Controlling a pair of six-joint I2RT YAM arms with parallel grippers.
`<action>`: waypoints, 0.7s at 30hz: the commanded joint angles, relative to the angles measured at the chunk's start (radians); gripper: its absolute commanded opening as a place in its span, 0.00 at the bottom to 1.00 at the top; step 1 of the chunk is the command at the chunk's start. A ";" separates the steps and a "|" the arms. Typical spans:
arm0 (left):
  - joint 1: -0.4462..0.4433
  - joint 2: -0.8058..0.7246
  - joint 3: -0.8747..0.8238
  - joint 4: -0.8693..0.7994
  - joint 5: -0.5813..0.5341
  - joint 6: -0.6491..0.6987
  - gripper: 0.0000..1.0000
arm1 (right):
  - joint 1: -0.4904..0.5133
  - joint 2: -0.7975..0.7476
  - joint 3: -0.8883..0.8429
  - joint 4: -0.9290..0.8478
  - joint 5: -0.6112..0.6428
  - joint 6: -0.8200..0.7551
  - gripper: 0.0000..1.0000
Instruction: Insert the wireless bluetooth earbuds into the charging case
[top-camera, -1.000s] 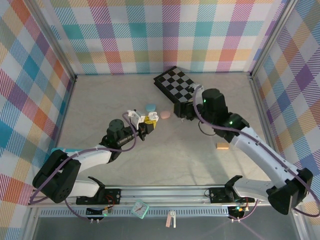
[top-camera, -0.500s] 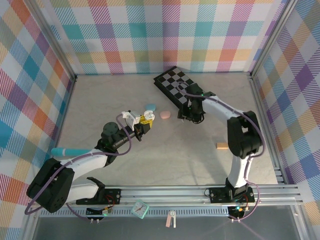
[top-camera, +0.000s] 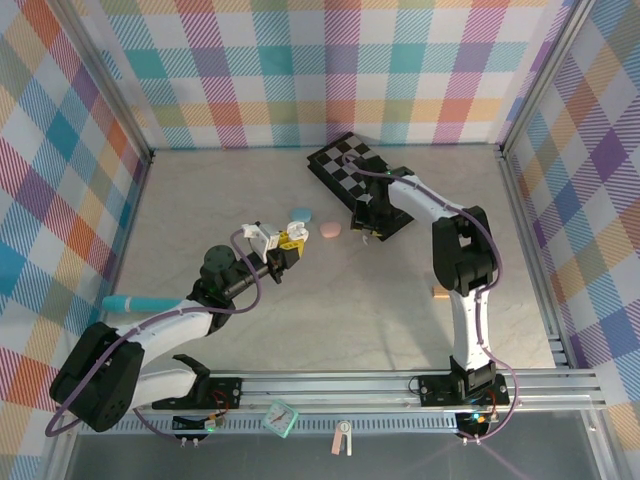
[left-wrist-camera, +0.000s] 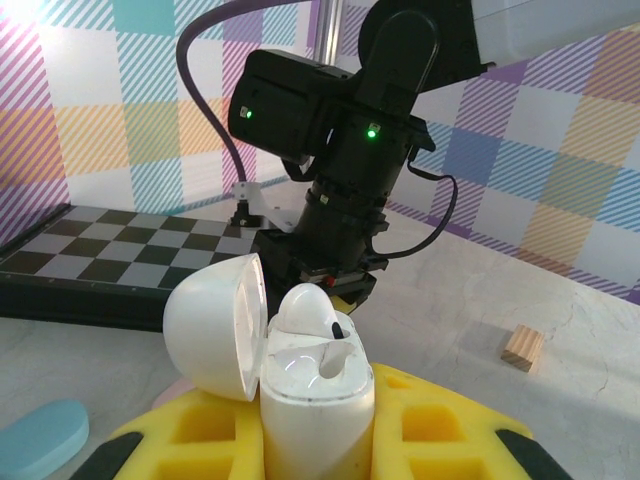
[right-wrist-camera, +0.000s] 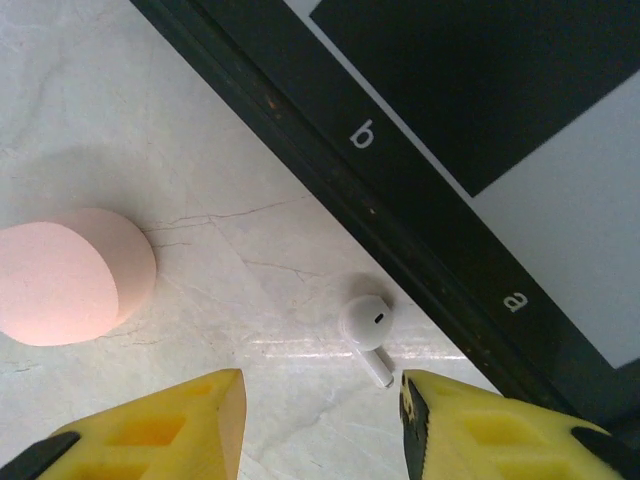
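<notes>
Fingers (left-wrist-camera: 430, 420) of the left gripper (top-camera: 288, 243) pinch the white case (left-wrist-camera: 315, 410), its lid open and an earbud (left-wrist-camera: 300, 310) sitting in it. The right gripper (right-wrist-camera: 320, 420) hangs low over the table (right-wrist-camera: 200, 180), its fingers (right-wrist-camera: 150, 435) spread. A loose earbud (right-wrist-camera: 366, 322) lies between them, just beside the chessboard (right-wrist-camera: 420, 230). A pink case (right-wrist-camera: 70, 275) lies nearby.

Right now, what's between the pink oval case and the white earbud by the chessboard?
Bare marble tabletop separates the pink oval case from the white earbud, seen in the right wrist view.
</notes>
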 joint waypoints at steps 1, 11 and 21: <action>0.006 -0.027 -0.006 -0.005 0.019 0.022 0.00 | 0.003 0.047 0.033 -0.042 0.020 -0.026 0.46; 0.006 -0.020 0.002 -0.004 0.021 0.024 0.00 | 0.008 0.105 0.055 -0.027 0.037 -0.057 0.45; 0.006 -0.022 0.004 -0.004 0.018 0.025 0.00 | 0.094 0.083 -0.025 0.041 0.189 -0.058 0.42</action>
